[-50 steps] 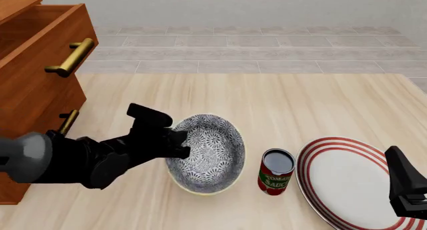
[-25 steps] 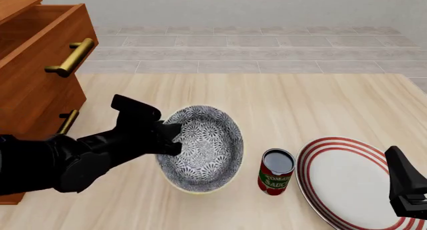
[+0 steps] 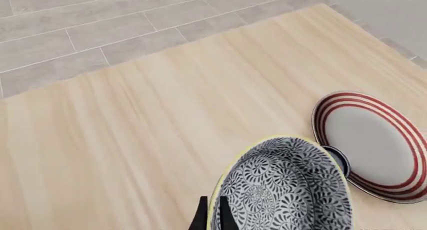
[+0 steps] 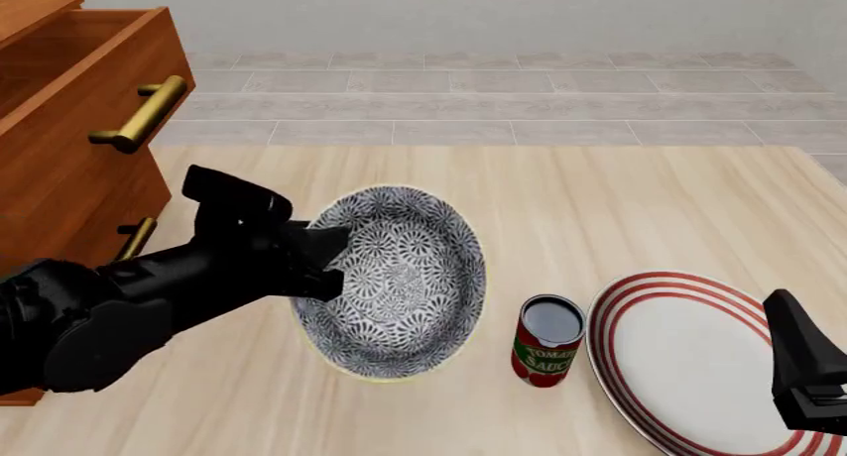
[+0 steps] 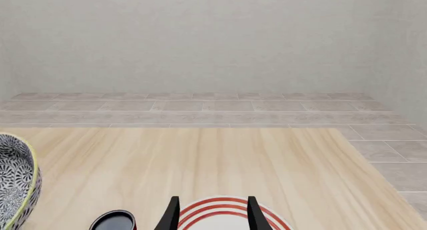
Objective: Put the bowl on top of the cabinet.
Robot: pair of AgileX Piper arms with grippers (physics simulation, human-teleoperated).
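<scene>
Blue-patterned bowl (image 4: pixel 391 283) was held by the left gripper (image 4: pixel 321 263), whose fingers were clamped on the bowl's left rim, one finger (image 3: pixel 223 217) seen inside the rim and the other outside it in the left wrist view. The bowl was tilted, its opening turned toward the front camera, and it appeared lifted off the table (image 4: pixel 569 208), though contact at its lowest edge could not be told for certain. The cabinet (image 4: pixel 66 159) stood at the left of the front view, well to the left of the bowl, with a brass handle (image 4: pixel 139 114) showing on its upper drawer and a second handle (image 4: pixel 133 240) lower down, partly hidden by the left arm. A tomato sauce can (image 4: pixel 546 340) stood upright just right of the bowl, apart from it. A red-ringed plate (image 4: pixel 695 362) lay flat to the right of the can, close beside it. The right gripper (image 5: pixel 211 214) hovered over the near part of the plate, its fingers spread apart with nothing between them. In the right wrist view the bowl's outer wall and yellow rim (image 5: pixel 17 187) were seen at the edge, with the can's dark top (image 5: pixel 113 221) beside it.
</scene>
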